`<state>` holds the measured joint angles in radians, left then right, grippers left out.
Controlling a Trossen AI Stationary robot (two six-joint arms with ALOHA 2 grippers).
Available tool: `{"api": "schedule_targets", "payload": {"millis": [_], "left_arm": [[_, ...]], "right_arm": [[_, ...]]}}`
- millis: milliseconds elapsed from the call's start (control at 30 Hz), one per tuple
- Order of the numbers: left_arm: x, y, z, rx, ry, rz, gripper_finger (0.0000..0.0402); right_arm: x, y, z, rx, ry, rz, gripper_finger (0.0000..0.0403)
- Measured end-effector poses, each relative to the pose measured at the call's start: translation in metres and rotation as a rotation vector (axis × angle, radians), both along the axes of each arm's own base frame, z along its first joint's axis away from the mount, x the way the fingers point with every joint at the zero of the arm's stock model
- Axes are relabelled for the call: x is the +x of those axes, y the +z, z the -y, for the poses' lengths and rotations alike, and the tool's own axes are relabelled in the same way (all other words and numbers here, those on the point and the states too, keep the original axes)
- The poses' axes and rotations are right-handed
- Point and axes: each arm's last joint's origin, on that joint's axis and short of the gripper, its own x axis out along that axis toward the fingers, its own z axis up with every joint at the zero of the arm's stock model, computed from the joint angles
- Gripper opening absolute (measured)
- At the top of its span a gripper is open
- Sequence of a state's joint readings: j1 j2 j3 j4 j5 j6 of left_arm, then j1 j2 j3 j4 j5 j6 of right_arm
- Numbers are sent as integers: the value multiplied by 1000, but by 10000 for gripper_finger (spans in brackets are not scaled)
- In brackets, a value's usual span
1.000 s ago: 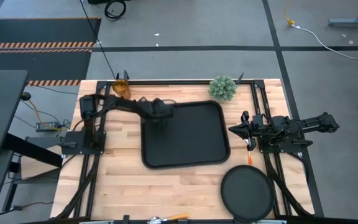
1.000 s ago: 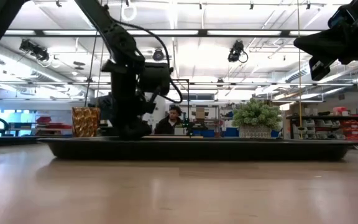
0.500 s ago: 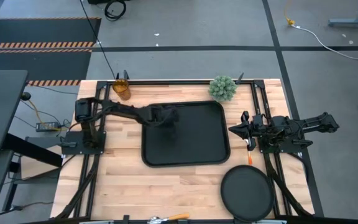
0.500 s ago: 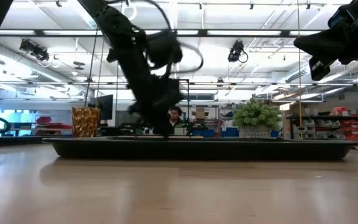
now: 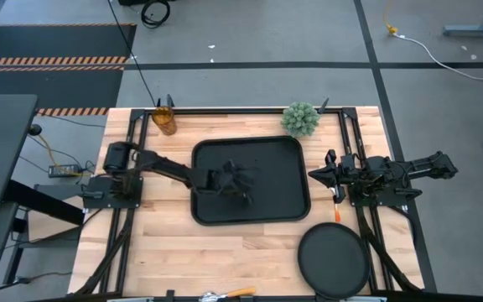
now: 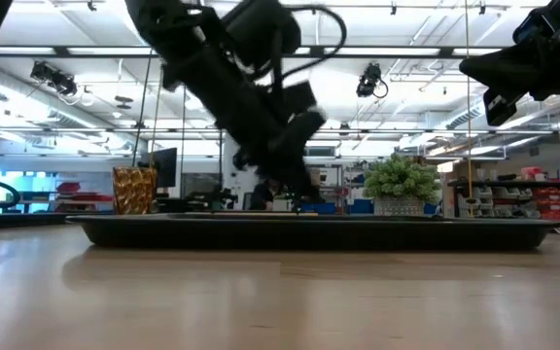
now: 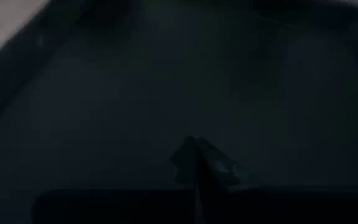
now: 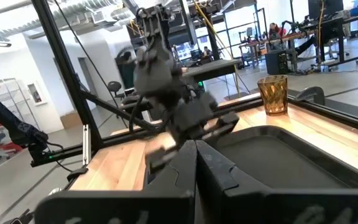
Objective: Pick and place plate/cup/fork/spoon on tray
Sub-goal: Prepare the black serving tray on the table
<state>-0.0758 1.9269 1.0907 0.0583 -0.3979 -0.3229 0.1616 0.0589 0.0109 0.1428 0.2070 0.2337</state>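
Observation:
The black rectangular tray point(image 5: 288, 168) lies mid-table. My left gripper point(image 5: 244, 195) hangs low over the tray's middle, fingers shut and empty; the left wrist view shows its shut tips point(image 7: 197, 163) over the dark tray floor. My right gripper point(image 5: 314, 174) is shut and empty, raised beside the tray's right edge. The round black plate point(image 5: 334, 256) lies flat at the near right. The amber cup point(image 5: 164, 120) stands at the far left. An orange utensil handle point(image 5: 338, 210) lies on the table under my right arm; whether it is the fork or the spoon is hidden. My left gripper slants down toward the tray's floor point(image 7: 104, 112) from the table's left. In the low view its tips show just above the tray's rim point(image 6: 309, 231), so it does not touch the tray.
A spiky green plant point(image 5: 300, 119) stands at the tray's far right corner. A small orange piece point(image 5: 240, 292) lies at the table's near edge. Bare wood shows to the left of and in front of the tray. A person shows in the room beyond the table.
My left gripper has swept from the tray's far left corner toward the table's right and near edges, to the tray's middle. Its wrist has tipped from upright to slanting. The tray has stayed where it was.

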Motion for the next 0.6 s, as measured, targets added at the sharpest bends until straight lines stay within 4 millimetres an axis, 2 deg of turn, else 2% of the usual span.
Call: {"api": "schedule_targets", "payload": {"millis": [100, 200, 433, 600], "left_arm": [[0, -22, 7, 43, -10, -69, 9], [2, -36, 14, 56, -21, -89, 9], [-1, -38, 39, 67, -60, -85, 9], [-5, -37, 48, 38, -101, -114, 9]], "right_arm": [[0, 0, 0, 0, 0, 0, 9], [0, 0, 0, 0, 0, -2, 9], [0, 0, 0, 0, 0, -3, 9], [0, 0, 0, -1, 0, -4, 9]]}}
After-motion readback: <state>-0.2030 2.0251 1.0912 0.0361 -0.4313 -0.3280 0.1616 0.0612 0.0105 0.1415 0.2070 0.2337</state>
